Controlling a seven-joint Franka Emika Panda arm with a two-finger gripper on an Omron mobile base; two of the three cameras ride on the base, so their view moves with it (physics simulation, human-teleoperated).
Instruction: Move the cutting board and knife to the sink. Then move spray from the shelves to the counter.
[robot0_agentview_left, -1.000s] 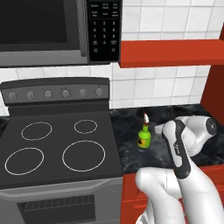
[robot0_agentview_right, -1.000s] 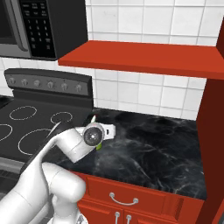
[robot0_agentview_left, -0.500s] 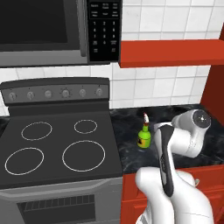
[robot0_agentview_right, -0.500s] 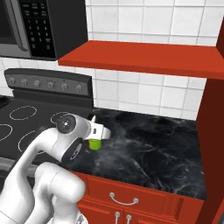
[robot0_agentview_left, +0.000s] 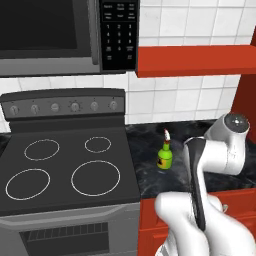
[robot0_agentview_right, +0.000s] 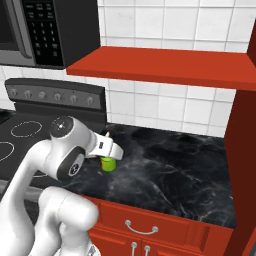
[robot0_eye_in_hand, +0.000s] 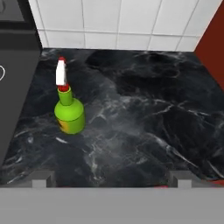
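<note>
White wall tiles back a kitchen corner where, going left to right, a black stove (robot0_agentview_left: 65, 165) with white rings sits under a microwave (robot0_agentview_left: 65, 35), then the black marble counter (robot0_agentview_right: 180, 170), and a red shelf (robot0_agentview_right: 165, 65) juts out above it. On the counter, just beside the stove's edge, the spray bottle (robot0_eye_in_hand: 69, 111) stands upright, free of any grip; in the hand view it sits at about ten o'clock from the gripper (robot0_eye_in_hand: 111, 179), whose fingers are spread wide with nothing between them. Compared with a second ago, the arm has swung its wrist up and back from the bottle, which has not shifted. That reads as a finished release: the spray looks delivered from shelf to counter, so the last part of the task seems done.
</note>
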